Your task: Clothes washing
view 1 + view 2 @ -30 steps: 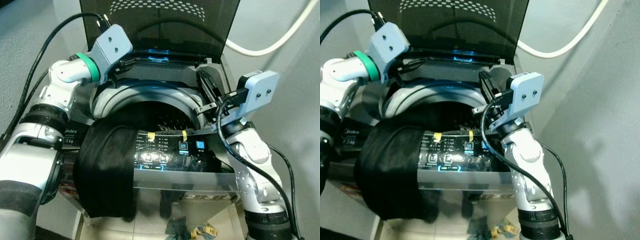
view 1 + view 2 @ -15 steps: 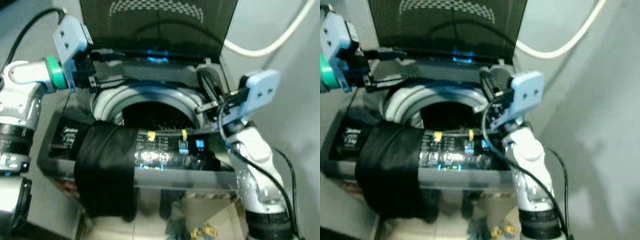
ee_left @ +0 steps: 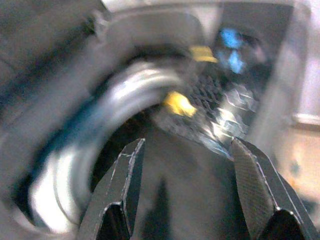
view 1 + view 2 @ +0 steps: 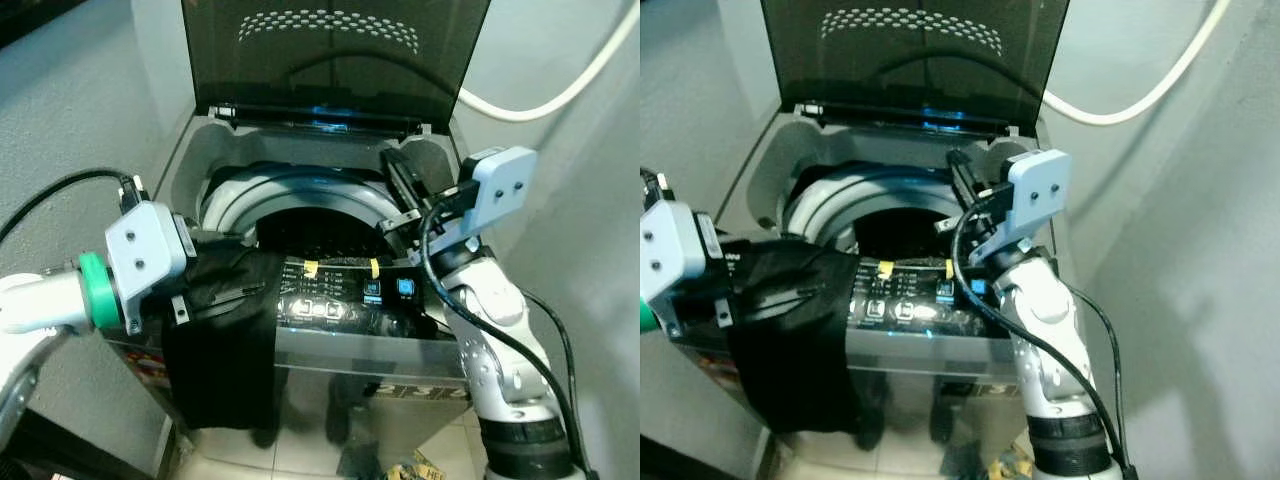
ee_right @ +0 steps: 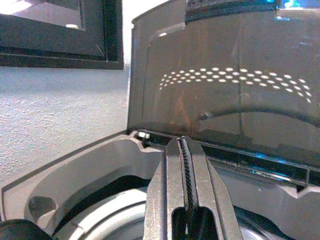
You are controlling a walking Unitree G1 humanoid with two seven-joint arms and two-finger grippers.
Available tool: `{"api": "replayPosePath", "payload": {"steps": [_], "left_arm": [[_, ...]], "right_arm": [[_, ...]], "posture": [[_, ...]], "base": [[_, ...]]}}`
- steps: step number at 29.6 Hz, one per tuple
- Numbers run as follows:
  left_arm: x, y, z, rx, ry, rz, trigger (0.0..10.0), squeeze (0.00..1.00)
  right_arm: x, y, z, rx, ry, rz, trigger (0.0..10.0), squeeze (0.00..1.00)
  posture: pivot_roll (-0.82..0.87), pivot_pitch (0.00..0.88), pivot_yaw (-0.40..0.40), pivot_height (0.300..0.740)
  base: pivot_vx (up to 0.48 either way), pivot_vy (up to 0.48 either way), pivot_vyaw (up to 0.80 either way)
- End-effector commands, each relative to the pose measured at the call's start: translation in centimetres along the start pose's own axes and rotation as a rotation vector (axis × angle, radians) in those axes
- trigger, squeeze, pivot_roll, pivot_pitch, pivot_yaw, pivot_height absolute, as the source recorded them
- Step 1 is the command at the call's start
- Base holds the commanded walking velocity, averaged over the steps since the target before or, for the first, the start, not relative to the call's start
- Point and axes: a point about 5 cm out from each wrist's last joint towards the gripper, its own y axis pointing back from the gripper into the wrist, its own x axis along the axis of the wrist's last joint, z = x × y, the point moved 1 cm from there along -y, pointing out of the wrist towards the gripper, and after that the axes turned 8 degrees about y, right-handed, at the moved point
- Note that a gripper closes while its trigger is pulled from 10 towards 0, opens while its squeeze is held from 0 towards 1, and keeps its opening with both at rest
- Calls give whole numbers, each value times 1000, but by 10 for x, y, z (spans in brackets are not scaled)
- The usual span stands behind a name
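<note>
Left fingers (image 3: 125, 190) apart over black garment (image 4: 225, 340)

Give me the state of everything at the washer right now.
Lid: raised open.
Black garment: draped over the washer's front edge, hanging outside.
Control panel: lit.
Left gripper: open, at the garment.
Right gripper: shut, empty, above the drum.

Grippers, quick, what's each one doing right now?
Left gripper: jaws open, over the black garment, not gripping it.
Right gripper: jaws shut, holding nothing, above the washer drum.
</note>
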Motion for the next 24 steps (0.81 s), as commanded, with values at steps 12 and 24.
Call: {"api": "replayPosePath", "payload": {"steps": [12, 24], "left_arm": [[-35, 14, 14, 79, -16, -281, 10000, 0], [-52, 14, 13, 135, -92, -391, 8314, 0]], "right_arm": [[-5, 1, -4, 26, -9, -13, 10000, 0], [-6, 3, -1, 13, -4, -11, 10000, 0]], "posture": [[190, 77, 4, 740], [181, 81, 14, 740]], "base": [[0, 0, 0], [0, 0, 0]]}}
